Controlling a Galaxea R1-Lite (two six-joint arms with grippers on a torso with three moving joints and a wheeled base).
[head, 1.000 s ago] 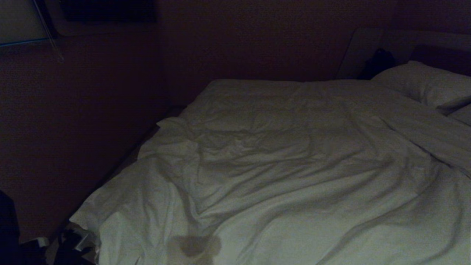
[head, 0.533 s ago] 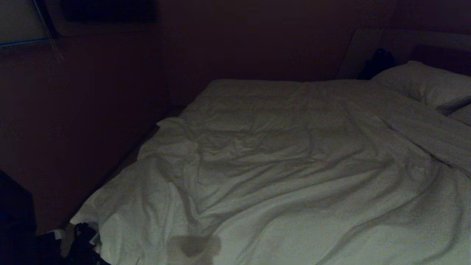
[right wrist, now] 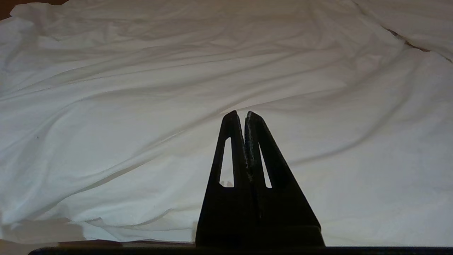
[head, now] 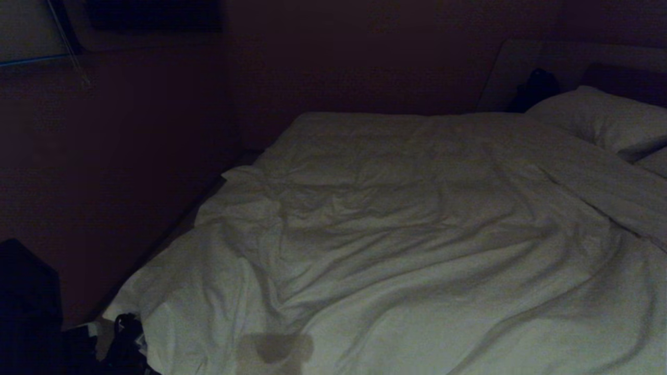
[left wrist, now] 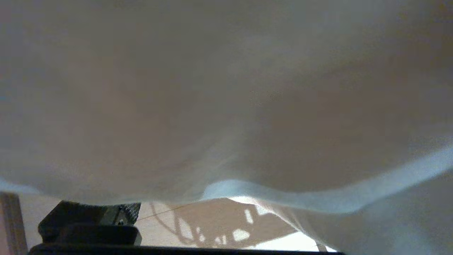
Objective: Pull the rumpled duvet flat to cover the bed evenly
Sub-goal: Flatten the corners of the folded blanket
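The bed (head: 646,164) stands in a dim room with dark walls, and the duvet (head: 417,245) is spread over most of its surface, white and heavily creased, with long folds running toward the near left corner. That corner of the duvet hangs over the bed's edge. A pillow (head: 604,120) lies at the far right, near the headboard (head: 552,57), with a dark object beside it that cannot be identified. In the head view the left gripper (head: 122,344) shows only as a dark shape at the lower left, just beside the hanging duvet corner. The left wrist view adds detail not available there: the duvet hem (left wrist: 318,202) fills almost the whole frame at close range, with patterned floor (left wrist: 212,226) visible below it; the fingers are spread wide and grasp nothing. The right wrist view shows the right gripper (right wrist: 246,115) above the duvet, fingers clenched together and empty; this arm does not appear in the head view.
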